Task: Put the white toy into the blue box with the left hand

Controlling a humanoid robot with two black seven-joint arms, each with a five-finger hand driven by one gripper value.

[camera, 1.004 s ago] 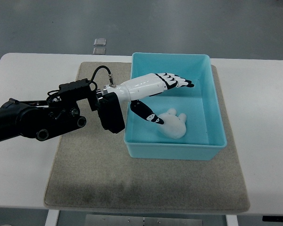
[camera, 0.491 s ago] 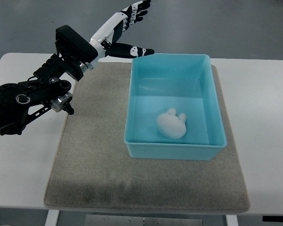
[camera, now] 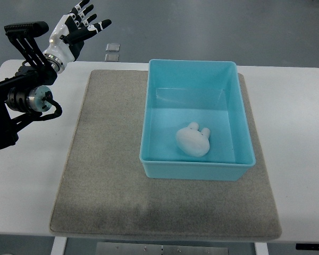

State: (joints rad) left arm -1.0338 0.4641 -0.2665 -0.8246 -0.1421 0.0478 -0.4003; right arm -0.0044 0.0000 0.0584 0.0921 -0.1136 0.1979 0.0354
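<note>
The white toy [camera: 193, 141] lay on the floor of the blue box [camera: 195, 167], toward the near wall and a little left of the middle, with its small rounded ears pointing to the far side and slightly right. Nothing was touching it. The box sat on a grey mat [camera: 106, 180] spread over the white tabletop [camera: 297, 138], occupying the mat's far right part, with its right wall close to the mat's right edge.

The left hand [camera: 73, 29] was well apart from the box, raised at the far left corner of the tabletop. Its fingers [camera: 98, 24] were spread and relaxed, holding nothing, the black-banded tips pointing up and to the right. The dark arm [camera: 21, 98] behind it came in from the left edge, its joints and a loop of cable showing above the tabletop's left side. Beyond the tabletop, on the grey floor, lay two small square plates [camera: 112, 51].
</note>
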